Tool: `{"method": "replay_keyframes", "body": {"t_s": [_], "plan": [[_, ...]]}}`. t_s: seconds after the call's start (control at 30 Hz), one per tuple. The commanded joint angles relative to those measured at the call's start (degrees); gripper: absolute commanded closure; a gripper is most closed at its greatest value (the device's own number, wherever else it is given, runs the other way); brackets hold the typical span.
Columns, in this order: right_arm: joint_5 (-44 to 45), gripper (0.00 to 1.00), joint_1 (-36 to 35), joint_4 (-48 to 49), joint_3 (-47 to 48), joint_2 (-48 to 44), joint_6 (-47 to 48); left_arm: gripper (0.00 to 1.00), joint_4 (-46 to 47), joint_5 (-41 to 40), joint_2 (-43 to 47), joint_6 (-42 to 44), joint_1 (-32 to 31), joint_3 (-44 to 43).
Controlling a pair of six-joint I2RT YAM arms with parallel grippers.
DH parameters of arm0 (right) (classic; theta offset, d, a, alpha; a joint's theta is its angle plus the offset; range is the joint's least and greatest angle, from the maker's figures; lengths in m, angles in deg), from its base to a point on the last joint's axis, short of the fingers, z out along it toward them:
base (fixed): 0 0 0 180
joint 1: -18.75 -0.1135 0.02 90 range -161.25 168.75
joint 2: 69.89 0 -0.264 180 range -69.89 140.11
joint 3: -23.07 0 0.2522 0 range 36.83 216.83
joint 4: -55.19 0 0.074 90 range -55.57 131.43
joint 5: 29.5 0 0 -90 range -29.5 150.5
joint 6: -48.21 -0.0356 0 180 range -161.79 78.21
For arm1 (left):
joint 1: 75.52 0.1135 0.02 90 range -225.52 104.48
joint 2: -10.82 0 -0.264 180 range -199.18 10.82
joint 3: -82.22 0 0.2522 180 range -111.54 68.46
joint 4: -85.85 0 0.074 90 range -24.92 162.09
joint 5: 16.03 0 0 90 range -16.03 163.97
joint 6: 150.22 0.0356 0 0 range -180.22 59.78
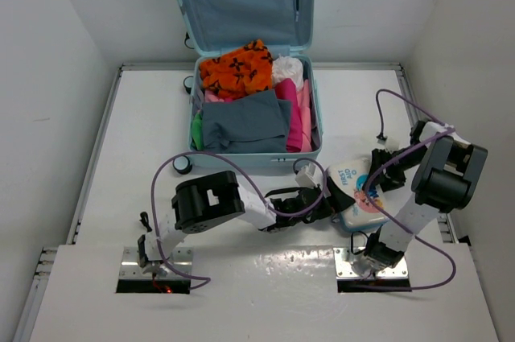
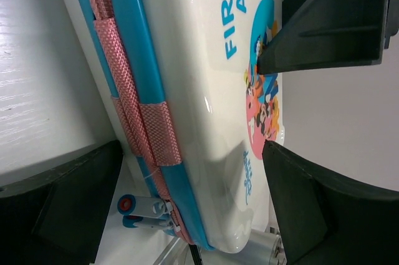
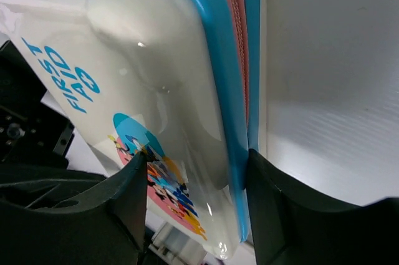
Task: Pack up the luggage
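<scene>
The pale aqua luggage (image 1: 315, 109) lies open at the table's far side, lid up, filled with orange, grey, pink and white clothes. The white-and-blue first-aid box (image 1: 356, 189) sits tilted in front of it, between both arms. My left gripper (image 1: 328, 195) reaches in from the left. In the left wrist view (image 2: 192, 146) its fingers sit against the box's printed face (image 2: 212, 90) and its pink-strapped underside. My right gripper (image 1: 376, 184) comes from the right. In the right wrist view (image 3: 192, 156) it is shut on the box's corner (image 3: 174, 90), one finger on the face and one on the blue rim.
A small black wheel (image 1: 183, 164) of the luggage shows at its near left corner. The box's zipper pulls (image 2: 134, 206) hang at its lower end. A purple cable (image 1: 201, 157) loops over the left arm. White walls close in the table on both sides.
</scene>
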Motion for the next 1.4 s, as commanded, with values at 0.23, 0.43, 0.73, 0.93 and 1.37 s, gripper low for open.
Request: {"method": "replay_keyframes", "body": {"t_s": [0.23,0.43,0.73,0.93,1.37], "plan": [[3.3,1.00,-10.0,1.0,-1.1,3.8,0.9,0.13,6.4,5.8,-6.7,14.0,0.5,-8.0],[-2.3,1.00,-12.3,-0.8,-4.7,-2.7,0.7,0.31,11.7,8.1,-1.7,20.3,0.5,-3.2],[-5.1,1.00,-13.2,-4.4,-9.9,-16.9,1.2,0.66,17.5,10.1,5.6,32.2,0.5,0.3],[-5.0,1.00,-13.3,-10.5,-5.9,-19.8,3.4,0.68,18.0,8.9,7.5,39.0,0.5,-0.8],[-6.1,1.00,-14.5,-16.9,-2.4,-26.8,4.1,0.68,20.6,7.8,10.4,47.4,1.0,-3.7]]}}
